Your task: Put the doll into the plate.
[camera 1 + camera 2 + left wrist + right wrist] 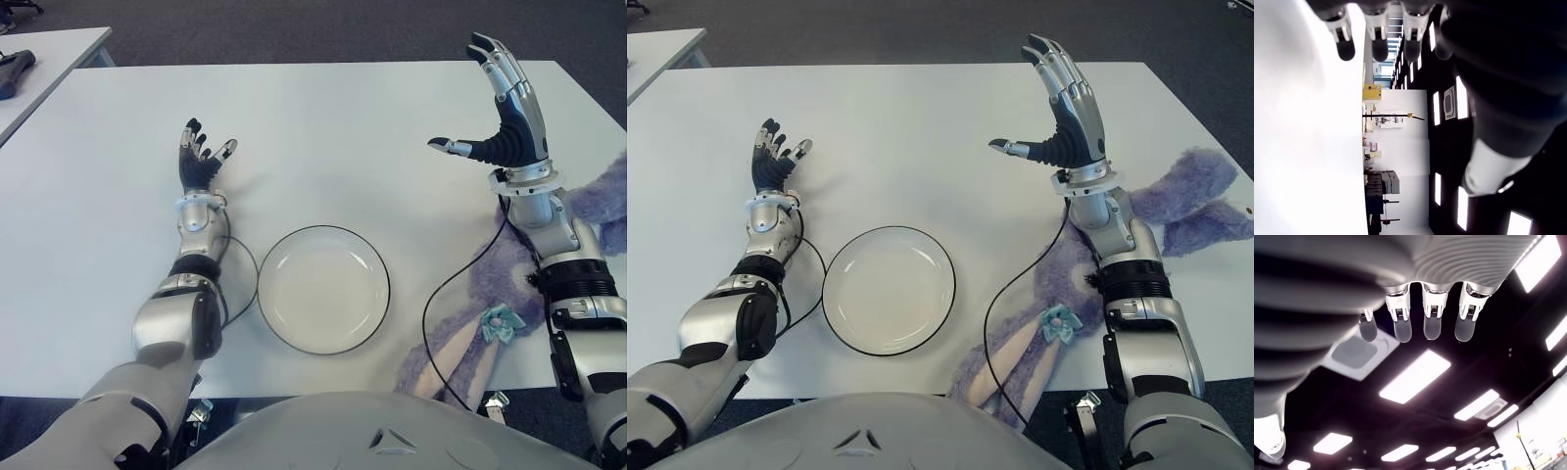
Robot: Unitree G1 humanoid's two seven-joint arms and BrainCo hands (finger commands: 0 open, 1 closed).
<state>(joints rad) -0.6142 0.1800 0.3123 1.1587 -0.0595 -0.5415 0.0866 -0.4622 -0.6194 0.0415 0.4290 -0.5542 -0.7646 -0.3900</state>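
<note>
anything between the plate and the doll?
Only a black cable looping over bare table between plate and doll, seen in both eye views.

Silver, glossy jointed arms; black-and-silver segmented left hand (pixel 203 157) and right hand (pixel 498 113); thin black cables (pixel 446 294) looping off both forearms.

Plate at the near middle of the counter, doll to its right.

The plate (pixel 888 289) is set on the counter (pixel 921 127), near its front edge. The doll (pixel 1176 211) is laid right of the plate, partly under the right forearm. The left hand (pixel 774 162) is seen left of and behind the plate; the right hand (pixel 1063 108) is raised behind the doll.
</note>
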